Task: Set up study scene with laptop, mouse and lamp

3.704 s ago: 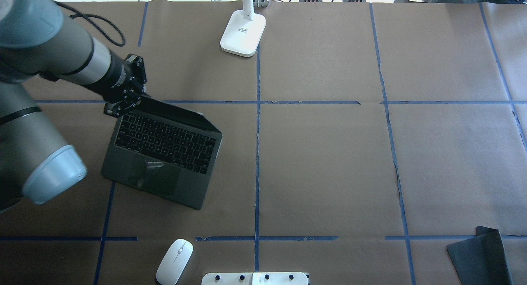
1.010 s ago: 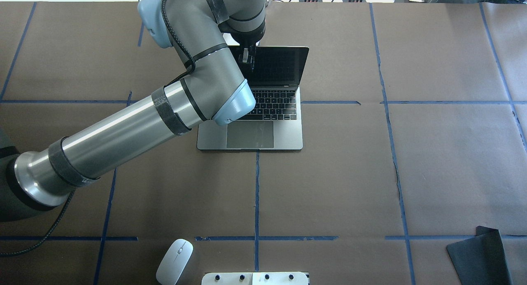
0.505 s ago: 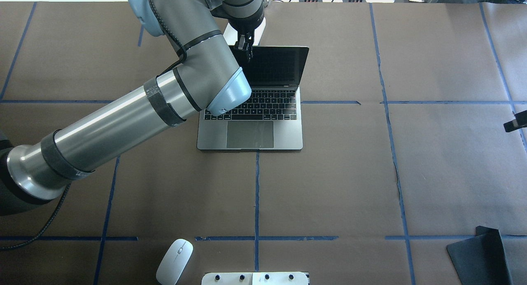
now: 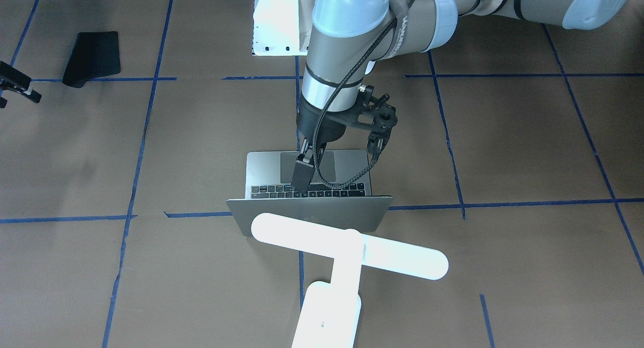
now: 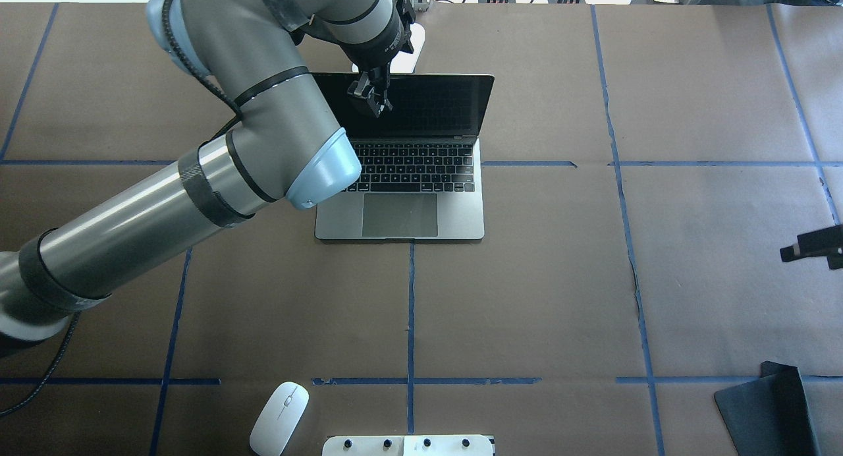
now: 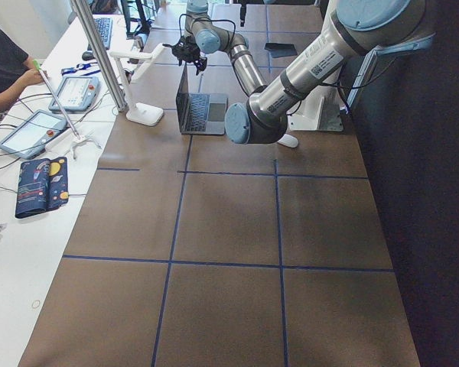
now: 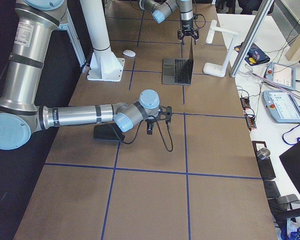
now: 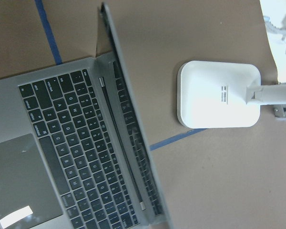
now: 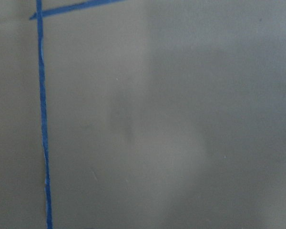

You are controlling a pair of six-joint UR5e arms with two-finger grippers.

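- Slim space-grey metal laptop (image 5: 421, 209) is set open, white T-shaped lamp (image 4: 347, 247) at its twelve o'clock.
- Small white oval mouse (image 5: 279, 418) is unplaced.
- Left pincer (image 5: 371, 100) is parted, empty; right pincer (image 5: 800, 248) is parted, empty.

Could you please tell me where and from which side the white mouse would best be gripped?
Probably across its two long flanks at mid-length, coming straight down from above. The mouse lies flat on the table, a low smooth oval whose long axis points away from the robot, tilted slightly right; its domed top and rounded ends offer no parallel faces.
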